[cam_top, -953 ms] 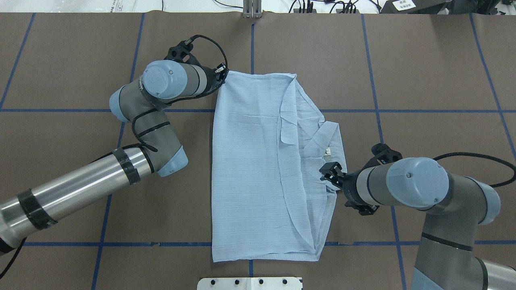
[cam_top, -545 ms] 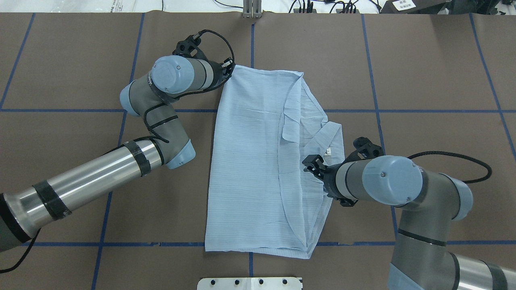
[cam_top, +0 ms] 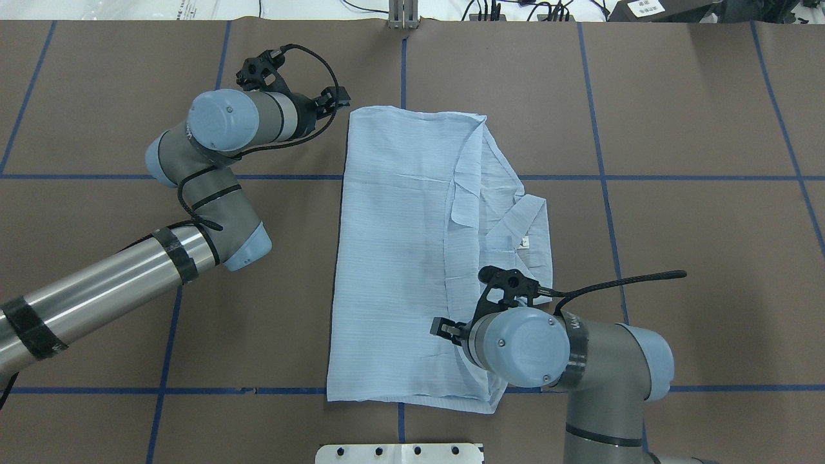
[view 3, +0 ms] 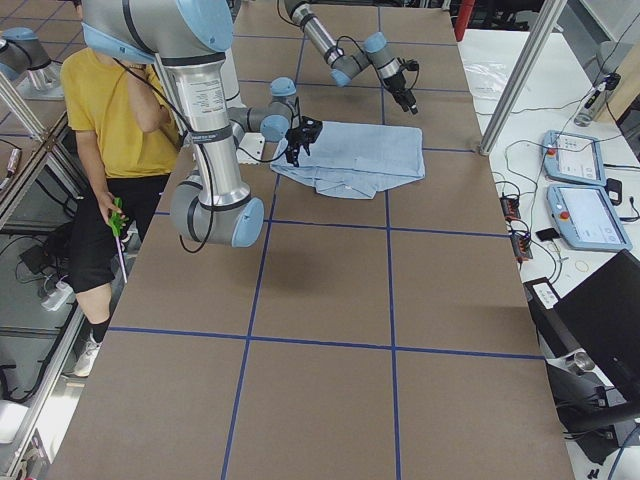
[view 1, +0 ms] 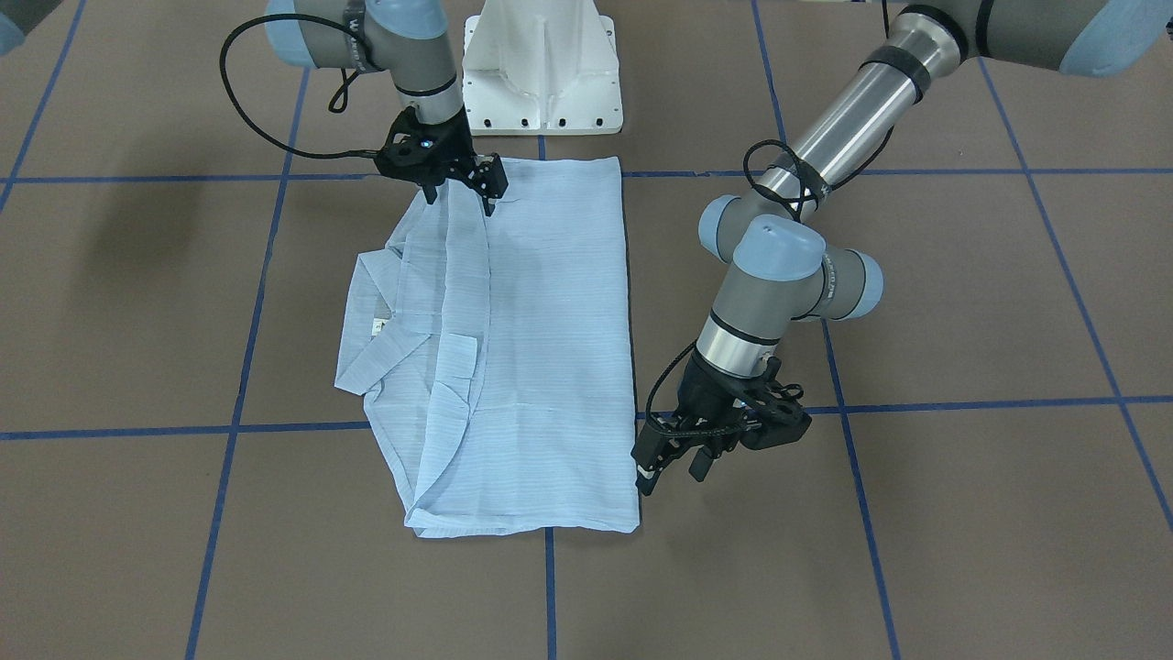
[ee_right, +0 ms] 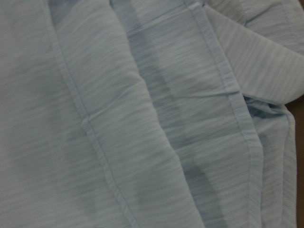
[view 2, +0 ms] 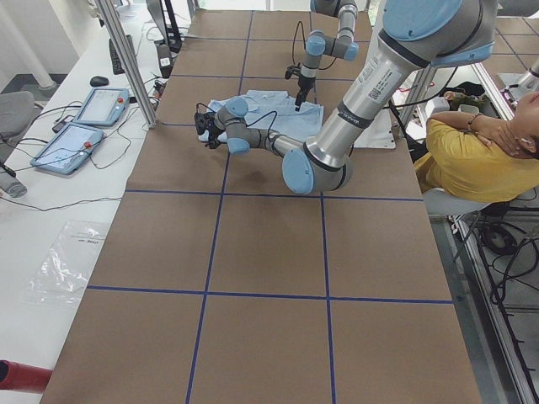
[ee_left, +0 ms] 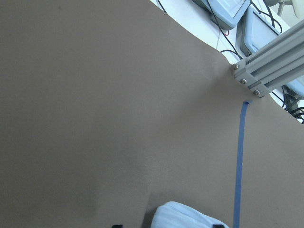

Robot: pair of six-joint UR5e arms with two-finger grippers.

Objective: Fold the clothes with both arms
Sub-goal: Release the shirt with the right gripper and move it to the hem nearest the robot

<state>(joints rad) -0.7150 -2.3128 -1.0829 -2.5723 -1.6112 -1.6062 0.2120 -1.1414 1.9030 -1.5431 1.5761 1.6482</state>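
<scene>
The light blue striped shirt [cam_top: 399, 258] lies folded lengthwise on the brown table, with its collar and neck tag [cam_top: 523, 241] at the right; it also shows in the front-facing view [view 1: 541, 348]. My left gripper [cam_top: 335, 98] is open and empty, just left of the shirt's far left corner; in the front-facing view [view 1: 672, 469] its fingers stand apart beside the cloth. My right gripper [view 1: 461, 192] is open and points down over the shirt's near part, close to the folded edge. From overhead [cam_top: 445, 330] its wrist mostly hides it. The right wrist view shows only shirt fabric [ee_right: 142, 118].
The white pedestal base [view 1: 541, 82] stands at the table's near edge. Blue tape lines [cam_top: 403, 64] grid the brown table. An aluminium post [cam_top: 403, 16] stands at the far edge. A person in yellow [view 3: 110, 110] sits beside the robot.
My left gripper let go of the shirt's far left corner and drew back left; the corner lies flat. My right arm swung from the collar side over the shirt's near part.
</scene>
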